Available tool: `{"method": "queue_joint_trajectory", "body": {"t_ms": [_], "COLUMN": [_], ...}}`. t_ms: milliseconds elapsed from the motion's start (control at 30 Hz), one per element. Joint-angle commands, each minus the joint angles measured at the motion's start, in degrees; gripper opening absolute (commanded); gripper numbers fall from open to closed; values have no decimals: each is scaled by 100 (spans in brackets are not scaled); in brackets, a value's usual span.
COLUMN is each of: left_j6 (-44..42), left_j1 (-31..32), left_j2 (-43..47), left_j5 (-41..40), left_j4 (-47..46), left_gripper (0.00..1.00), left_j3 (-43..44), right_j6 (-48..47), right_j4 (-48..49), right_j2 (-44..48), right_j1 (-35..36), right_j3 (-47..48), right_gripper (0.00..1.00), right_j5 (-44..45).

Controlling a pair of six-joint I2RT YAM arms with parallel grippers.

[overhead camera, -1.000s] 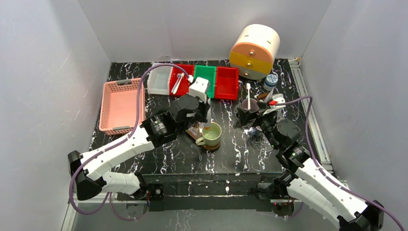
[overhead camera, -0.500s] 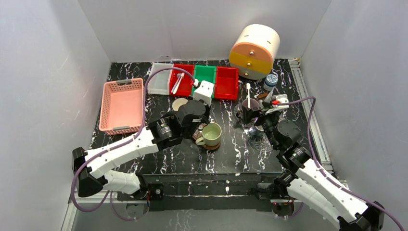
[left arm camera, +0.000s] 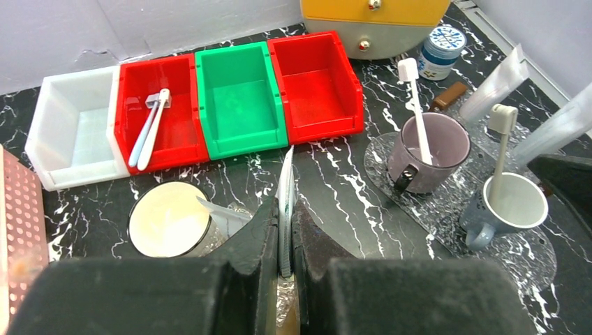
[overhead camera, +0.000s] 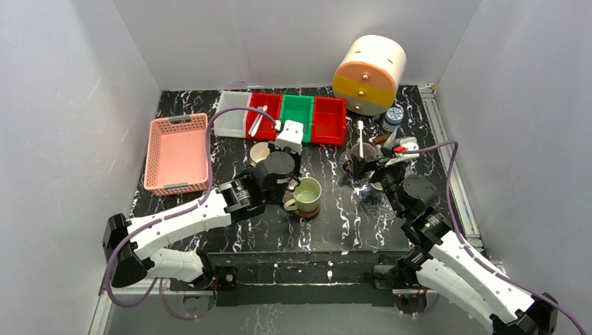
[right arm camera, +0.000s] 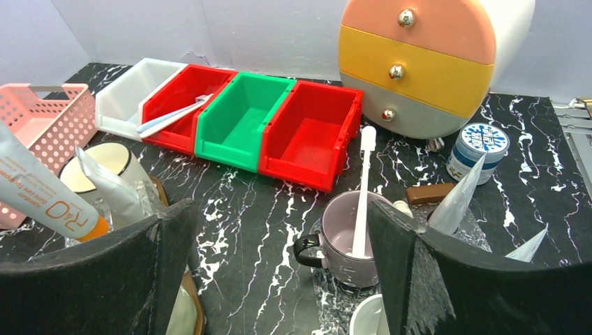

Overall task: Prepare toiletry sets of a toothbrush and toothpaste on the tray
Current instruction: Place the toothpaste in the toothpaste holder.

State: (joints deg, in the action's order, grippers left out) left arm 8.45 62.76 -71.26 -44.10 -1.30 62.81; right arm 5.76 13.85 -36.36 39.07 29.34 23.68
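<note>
My left gripper is shut on a white toothpaste tube, seen edge-on with its flat end pointing toward the bins. It hangs just left of the green mug. In the right wrist view a white tube with an orange cap slants down at the far left. A clear tray carries a purple mug with a toothbrush and a white mug with another toothbrush. My right gripper stands open and empty just in front of the purple mug.
A cream cup with a tube beside it stands left of my left gripper. Two toothbrushes lie in the left red bin. A green bin, another red bin, a white bin, a pink basket and a drawer unit line the back.
My left gripper has turned and shifted slightly, still gripping the tube, uncovering the cream cup. The right arm has barely moved.
</note>
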Motion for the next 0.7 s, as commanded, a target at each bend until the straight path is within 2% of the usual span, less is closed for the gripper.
{"method": "queue_joint_trajectory", "body": {"t_ms": [0, 267, 667], "left_j6": [-84, 167, 223], "left_j1": [17, -77, -192], "left_j2": [15, -179, -309], "left_j5": [-537, -575, -634], "left_j4": [-731, -1187, -1276], "left_gripper": [0, 0, 0], "left_j3": [-179, -451, -523], "right_j6": [-96, -127, -174], "right_j4": [329, 381, 407], "right_j2": [70, 28, 38], "right_j1": [-3, -5, -4], "right_j3": [11, -25, -54], "right_gripper": [99, 99, 99], "right_j5": [-33, -152, -214]}}
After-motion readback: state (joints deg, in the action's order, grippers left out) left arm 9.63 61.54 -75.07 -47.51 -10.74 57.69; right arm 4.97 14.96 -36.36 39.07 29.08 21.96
